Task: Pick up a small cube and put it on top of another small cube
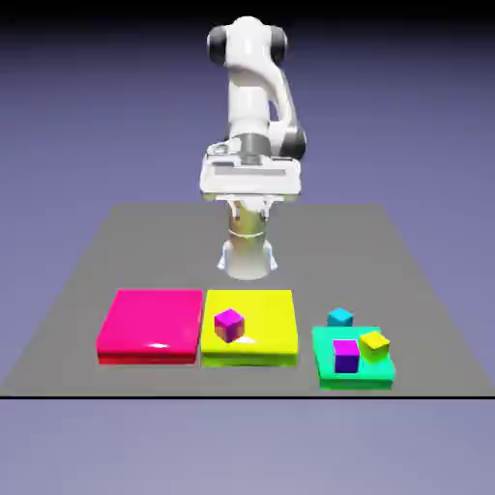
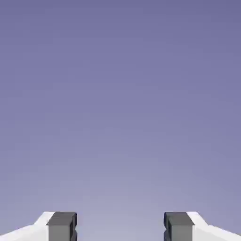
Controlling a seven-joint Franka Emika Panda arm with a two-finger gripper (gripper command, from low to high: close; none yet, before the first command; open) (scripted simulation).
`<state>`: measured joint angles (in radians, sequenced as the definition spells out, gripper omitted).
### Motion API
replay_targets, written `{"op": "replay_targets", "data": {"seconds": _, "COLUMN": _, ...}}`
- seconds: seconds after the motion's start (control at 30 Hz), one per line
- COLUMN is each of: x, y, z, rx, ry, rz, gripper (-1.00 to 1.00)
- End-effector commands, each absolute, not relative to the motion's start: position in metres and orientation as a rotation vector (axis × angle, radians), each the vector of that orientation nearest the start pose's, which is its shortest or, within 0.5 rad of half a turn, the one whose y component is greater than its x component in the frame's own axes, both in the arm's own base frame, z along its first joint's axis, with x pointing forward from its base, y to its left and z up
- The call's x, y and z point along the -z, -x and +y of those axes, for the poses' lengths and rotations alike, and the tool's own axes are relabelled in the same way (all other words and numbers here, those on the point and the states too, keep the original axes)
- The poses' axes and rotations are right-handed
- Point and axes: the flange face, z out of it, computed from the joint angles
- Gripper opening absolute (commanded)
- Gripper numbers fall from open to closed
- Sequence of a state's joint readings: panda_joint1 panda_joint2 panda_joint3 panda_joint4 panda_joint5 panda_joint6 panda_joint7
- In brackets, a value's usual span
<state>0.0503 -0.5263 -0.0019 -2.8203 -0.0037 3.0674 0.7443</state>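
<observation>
Claw (image 2: 120,227): grey-tipped | pink slab (image 1: 229,326): glossy (yellow slab (image 1: 276,329), smooth)

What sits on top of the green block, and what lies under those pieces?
On the green block rest a violet-fronted cube and a yellow cube. The surface directly beneath each is covered, so it cannot be seen.

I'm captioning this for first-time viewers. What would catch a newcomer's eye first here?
Probably the glossy pink-red slab on the exterior view's left and the bright yellow slab beside it, with a magenta cube on top. Above them rises the white robot arm, its gripper open and empty.
</observation>
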Motion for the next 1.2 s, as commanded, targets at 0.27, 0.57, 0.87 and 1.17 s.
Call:
{"op": "replay_targets", "data": {"seconds": 0.27, "x": -0.309, "y": -0.37, "z": 0.126, "rx": 0.723, "ry": 2.684, "rz": 0.568, "gripper": 0.0}}
{"op": "replay_targets", "data": {"seconds": 0.57, "x": -0.194, "y": -0.282, "z": 0.197, "rx": 0.46, "ry": 2.825, "rz": 0.2, "gripper": 0.0}}
{"op": "replay_targets", "data": {"seconds": 0.87, "x": -0.136, "y": -0.276, "z": 0.212, "rx": 0.42, "ry": 2.844, "rz": 0.14, "gripper": 0.0}}
{"op": "replay_targets", "data": {"seconds": 1.17, "x": -0.144, "y": -0.274, "z": 0.211, "rx": 0.42, "ry": 2.844, "rz": 0.14, "gripper": -1.0}}
